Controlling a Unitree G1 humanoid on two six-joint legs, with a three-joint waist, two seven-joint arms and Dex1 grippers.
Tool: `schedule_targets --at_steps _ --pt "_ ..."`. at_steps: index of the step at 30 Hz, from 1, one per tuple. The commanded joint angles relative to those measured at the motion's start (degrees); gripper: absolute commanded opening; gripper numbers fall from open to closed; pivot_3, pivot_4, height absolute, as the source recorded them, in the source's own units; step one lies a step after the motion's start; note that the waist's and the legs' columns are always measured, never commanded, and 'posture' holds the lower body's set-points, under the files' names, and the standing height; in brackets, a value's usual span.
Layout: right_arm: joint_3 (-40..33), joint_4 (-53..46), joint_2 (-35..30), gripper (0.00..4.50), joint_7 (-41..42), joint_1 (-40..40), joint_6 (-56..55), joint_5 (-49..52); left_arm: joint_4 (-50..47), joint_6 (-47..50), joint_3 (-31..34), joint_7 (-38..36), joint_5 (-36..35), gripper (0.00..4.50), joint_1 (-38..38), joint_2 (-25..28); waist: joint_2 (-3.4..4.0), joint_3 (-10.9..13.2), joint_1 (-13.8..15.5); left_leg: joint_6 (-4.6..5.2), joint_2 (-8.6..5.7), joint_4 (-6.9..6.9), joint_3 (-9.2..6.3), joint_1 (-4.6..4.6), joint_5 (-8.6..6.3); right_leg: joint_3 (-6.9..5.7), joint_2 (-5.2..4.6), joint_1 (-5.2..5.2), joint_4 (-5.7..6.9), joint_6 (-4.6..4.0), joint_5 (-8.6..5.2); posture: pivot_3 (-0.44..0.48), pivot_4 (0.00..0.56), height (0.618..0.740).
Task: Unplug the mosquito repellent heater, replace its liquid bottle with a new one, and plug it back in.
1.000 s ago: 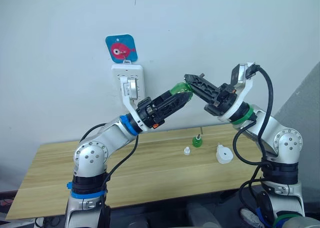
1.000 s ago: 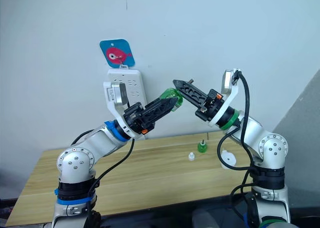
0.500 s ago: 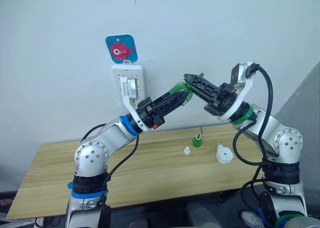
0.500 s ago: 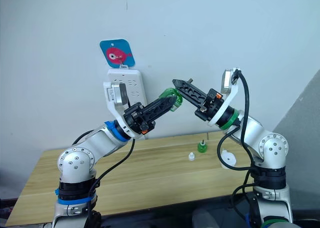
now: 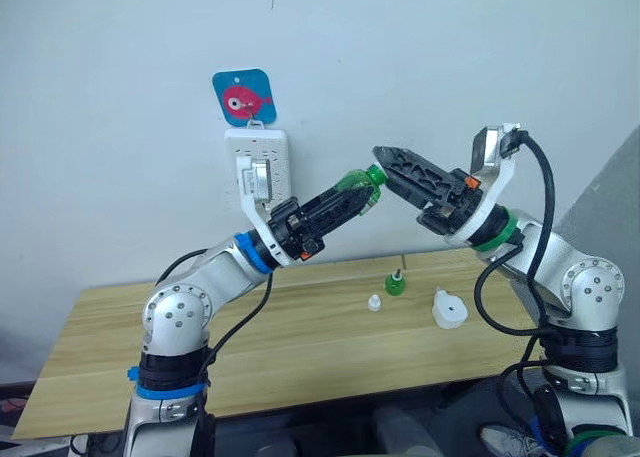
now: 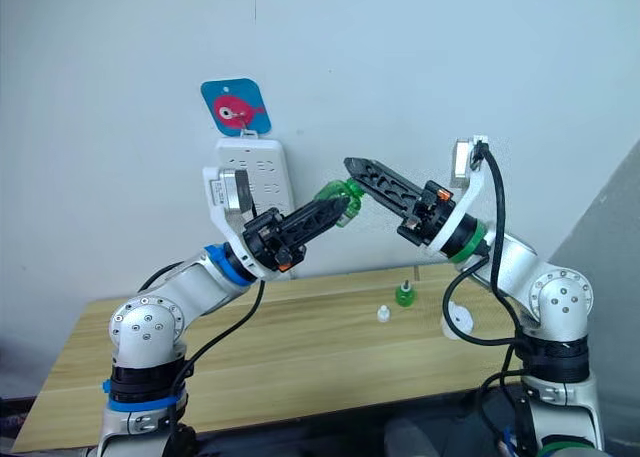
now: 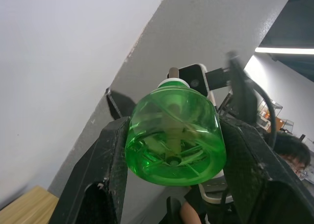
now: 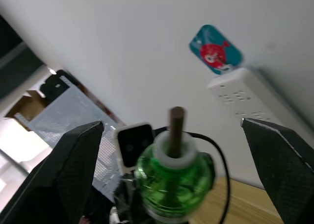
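Observation:
My left gripper (image 5: 362, 191) is raised in front of the wall and is shut on a translucent green bottle (image 7: 171, 140), the paler of the two, which I take for the new one. Its dark wick (image 8: 176, 123) points at my right gripper (image 5: 385, 167). That gripper is open, with a finger (image 8: 73, 160) on each side of the neck and clear of it. The other green bottle (image 5: 395, 283), also with a wick, stands on the table. Beside it lie a small white cap (image 5: 373, 302) and the white heater (image 5: 448, 309), vent hole up.
A white power strip (image 5: 257, 162) hangs on the wall behind my left arm, under a blue card with a pink fish (image 5: 243, 97). The wooden table (image 5: 280, 347) reaches from its left end to under my right arm.
My right gripper has opened off the bottle's neck. The left gripper has closed on the bottle, which is still in about the same place.

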Motion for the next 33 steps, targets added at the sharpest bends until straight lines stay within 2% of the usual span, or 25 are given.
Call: schedule_targets --at_steps 1,4,6,9,12,14,18,20,22,24,28,32,33 --pt "-3.8 -4.3 -4.2 4.50 1.1 3.2 -0.3 -1.2 0.1 0.7 1.7 -2.1 -2.1 2.31 -0.3 1.7 -0.01 0.0 0.1 0.00 0.00 -0.01 0.00 -0.01 0.00 0.00 0.00 0.00 -0.04 0.00 0.00 -0.165 0.036 0.736" --pt "-5.7 -8.5 -9.3 4.50 1.3 7.3 0.4 -2.6 1.4 1.2 2.4 -3.5 -2.1 2.31 -0.5 3.8 0.01 0.0 0.0 0.01 0.00 -0.03 0.03 -0.02 -0.01 0.03 0.00 0.00 -0.10 0.02 -0.01 -0.178 0.050 0.736" --pt "-5.9 -11.6 -13.4 4.50 1.8 9.0 1.3 -5.2 2.8 1.6 3.6 -4.9 -1.8 2.31 -0.8 6.0 0.02 0.3 -0.1 0.01 0.02 -0.04 0.05 0.02 -0.01 0.03 0.03 0.02 -0.11 0.02 -0.02 -0.185 0.078 0.736" --pt "-5.4 -15.2 -21.5 4.50 5.3 11.7 4.1 -12.7 3.9 1.5 4.0 -6.6 -0.1 2.31 -1.1 8.3 0.11 1.3 -0.1 0.02 0.10 -0.06 0.15 0.15 -0.01 0.12 0.11 0.10 -0.20 -0.04 -0.08 -0.198 0.121 0.736" --pt "-3.6 -16.6 -28.8 4.50 8.8 14.9 6.8 -20.6 3.1 0.7 2.2 -8.4 3.5 2.31 -0.8 9.2 0.13 2.4 0.0 0.02 0.17 -0.14 0.13 0.62 -0.02 0.10 0.18 0.68 -0.56 -0.17 -0.19 -0.229 0.128 0.736" --pt "-0.6 -15.6 -32.1 4.50 10.5 16.5 8.2 -26.9 2.7 -0.4 -0.1 -11.2 7.3 2.31 -0.3 9.6 0.01 3.2 0.0 0.07 0.15 -0.15 0.16 0.74 -0.08 0.20 0.19 0.87 -0.65 -0.08 -0.26 -0.253 0.165 0.736" --pt "7.4 -11.7 -32.0 4.50 6.4 15.2 10.6 -39.8 3.4 -3.5 -2.5 -17.8 14.0 2.31 1.6 11.8 -0.35 4.3 -0.3 0.07 0.15 -0.14 0.30 0.74 -0.09 0.37 0.19 0.84 -0.67 -0.06 -0.26 -0.261 0.164 0.736" --pt "11.1 -9.3 -32.0 4.50 6.6 13.2 11.8 -45.9 3.9 -5.2 -3.6 -20.3 17.1 2.31 2.1 12.4 -0.35 5.0 -0.6 0.08 0.15 -0.15 0.43 0.74 -0.11 0.51 0.19 0.78 -0.66 -0.04 -0.25 -0.259 0.199 0.736" --pt "12.8 -5.7 -31.0 4.50 6.9 11.5 14.3 -48.7 3.0 -6.3 -4.4 -21.2 19.0 2.31 2.8 12.3 -0.39 6.2 -0.6 0.09 0.17 -0.14 0.60 0.85 -0.11 0.69 0.20 0.78 -0.62 -0.04 -0.25 -0.242 0.206 0.736" --pt "16.5 -2.6 -30.3 4.50 7.5 7.9 19.3 -52.0 2.6 -6.9 -4.4 -21.5 20.0 2.31 3.3 11.9 -0.50 7.0 -0.5 0.09 0.17 -0.14 0.74 0.84 -0.11 0.89 0.25 0.77 -0.61 0.02 -0.21 -0.234 0.221 0.736" --pt "19.5 6.2 -25.6 4.50 8.5 0.8 25.0 -57.1 -0.1 -7.6 -4.8 -20.9 21.7 2.31 6.3 11.4 -0.84 8.7 -0.4 0.12 0.18 -0.13 1.08 0.84 -0.13 1.25 0.26 0.68 -0.64 0.20 -0.11 -0.205 0.251 0.736" --pt "20.3 12.5 -21.5 4.50 10.0 -4.2 29.2 -61.2 -2.8 -7.5 -4.9 -19.4 21.9 2.31 9.0 10.4 -0.87 9.8 0.2 0.26 0.17 -0.05 1.20 0.38 -0.20 1.39 0.25 0.21 -0.62 0.34 -0.03 -0.181 0.274 0.736" --pt "19.9 13.4 -20.6 4.50 10.1 -4.8 30.5 -61.8 -3.5 -7.5 -4.9 -19.1 22.0 2.31 9.5 10.2 -0.83 9.9 0.5 0.26 0.17 -0.02 1.21 0.03 -0.20 1.39 0.25 -0.15 -0.56 0.39 0.01 -0.177 0.275 0.736"
